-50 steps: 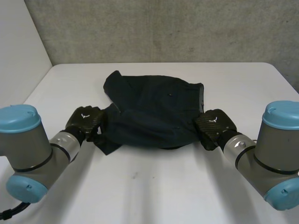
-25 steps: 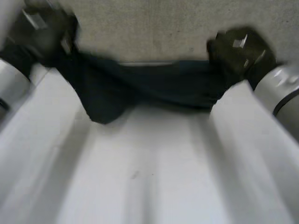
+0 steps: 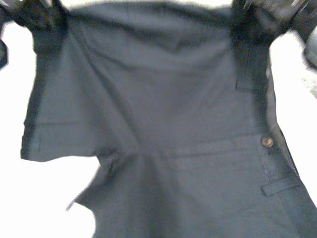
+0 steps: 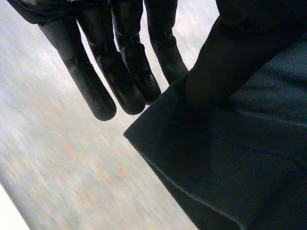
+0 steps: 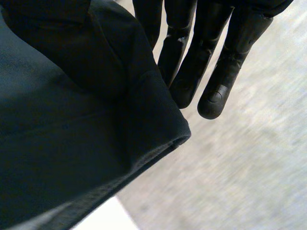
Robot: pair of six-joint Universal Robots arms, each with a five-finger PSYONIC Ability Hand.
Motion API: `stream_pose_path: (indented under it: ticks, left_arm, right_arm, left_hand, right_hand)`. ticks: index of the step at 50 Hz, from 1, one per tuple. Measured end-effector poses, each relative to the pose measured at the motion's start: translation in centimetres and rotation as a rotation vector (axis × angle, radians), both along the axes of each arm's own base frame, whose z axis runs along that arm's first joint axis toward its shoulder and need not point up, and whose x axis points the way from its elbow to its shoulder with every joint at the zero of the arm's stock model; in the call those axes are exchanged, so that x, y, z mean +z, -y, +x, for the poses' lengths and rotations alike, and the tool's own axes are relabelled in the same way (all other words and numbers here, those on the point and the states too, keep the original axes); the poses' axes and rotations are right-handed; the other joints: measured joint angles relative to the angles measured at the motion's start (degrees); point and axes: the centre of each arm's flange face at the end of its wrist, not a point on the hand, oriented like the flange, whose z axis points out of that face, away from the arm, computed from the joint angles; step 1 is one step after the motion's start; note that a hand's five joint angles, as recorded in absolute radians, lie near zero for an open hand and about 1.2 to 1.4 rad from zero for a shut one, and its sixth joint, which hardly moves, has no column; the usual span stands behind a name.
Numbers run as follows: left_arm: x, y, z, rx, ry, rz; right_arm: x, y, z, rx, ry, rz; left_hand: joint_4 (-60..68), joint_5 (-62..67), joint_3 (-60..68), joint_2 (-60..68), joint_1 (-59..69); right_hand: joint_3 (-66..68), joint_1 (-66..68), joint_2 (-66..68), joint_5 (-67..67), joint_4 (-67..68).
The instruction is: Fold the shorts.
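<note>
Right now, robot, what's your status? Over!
Left hand and right hand each pinch a top corner. Shorts hang spread between them. Nothing seen in the way.

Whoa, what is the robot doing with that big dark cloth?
Those are dark shorts, and the robot is meant to fold them. Right now the left hand and the right hand each hold an upper corner, so the shorts hang spread out between them above the white table. The button is on the right hand's side. Nothing is folded yet.
</note>
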Motion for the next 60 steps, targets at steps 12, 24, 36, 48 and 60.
stream_pose_path:
  ticks: [12, 24, 36, 48, 60]
  left_arm:
    - [-15.4, 9.9, -4.4, -0.016, 0.176, 0.356]
    - [-16.0, 17.7, -8.1, 0.059, 0.142, 0.130]
    - [-15.5, 18.7, -12.0, -0.027, 0.117, -0.015]
    - [-17.3, 13.7, -11.1, -0.060, 0.210, 0.190]
    - [-17.4, 2.2, -5.6, -0.076, 0.185, 0.499]
  right_arm:
    - [-13.1, 7.7, 3.4, -0.018, -0.120, 0.262]
    - [-16.9, 14.7, 5.5, -0.100, -0.033, 0.026]
    - [-18.1, 18.2, 6.7, -0.167, -0.088, -0.138]
    - [-16.7, 12.7, 4.0, -0.154, -0.180, 0.038]
    - [-20.4, 6.7, -0.9, 0.016, -0.297, 0.400]
  left_hand:
    - [0.0, 0.0, 0.0, 0.0, 0.0]
    - [0.0, 0.0, 0.1, 0.1, 0.0]
    - [-55.3, -51.6, -54.3, -54.9, -53.7]
    - [-57.1, -52.7, -56.1, -57.2, -54.2]
    - [-57.0, -52.7, -56.1, -57.1, -54.0]
  right_hand:
    - [0.0, 0.0, 0.0, 0.1, 0.0]
    - [0.0, 0.0, 0.0, 0.1, 0.0]
    - [-57.2, -44.6, -55.1, -52.9, -54.8]
    - [-57.2, -44.6, -55.1, -52.9, -54.8]
    - [-57.2, -44.6, -55.1, -52.9, -54.8]
